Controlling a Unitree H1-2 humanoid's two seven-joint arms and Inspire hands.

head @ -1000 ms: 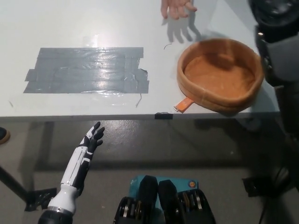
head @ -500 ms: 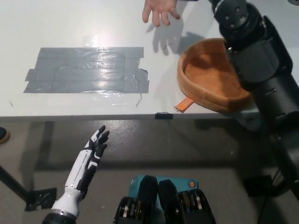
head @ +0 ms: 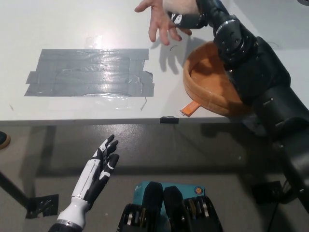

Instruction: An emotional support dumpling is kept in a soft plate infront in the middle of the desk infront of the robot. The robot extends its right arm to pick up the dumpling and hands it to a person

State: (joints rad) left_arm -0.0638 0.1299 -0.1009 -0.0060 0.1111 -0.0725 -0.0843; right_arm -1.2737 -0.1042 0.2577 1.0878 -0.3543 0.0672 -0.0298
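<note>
Nearest the camera, the white left hand rests below the table's front edge at lower left, palm turned partly up, its fingers spread apart and holding nothing.

The white table fills the upper part of the head view. On its left half lies a patch of grey tape strips, flat on the surface and shiny under the light. On the right half sits the soft plate, an orange-brown padded bowl with a raised rim and a small orange tab sticking out toward the front edge. The visible part of the plate's inside holds nothing; the rest is covered by the arm.

The black right arm comes in from the lower right and passes over the right half of the plate, reaching toward the far edge of the table. Its right hand lies at the top of the view, just beyond the plate's far rim, meeting a person's hand. The right hand's fingers are largely hidden where the two hands overlap, so how far they are closed cannot be told.

The person's hand reaches in from the far side, fingers spread and pointing down toward the table, casting a shadow beside the plate. The dumpling cannot be made out; if it is present, it is hidden where the two hands meet.
</note>
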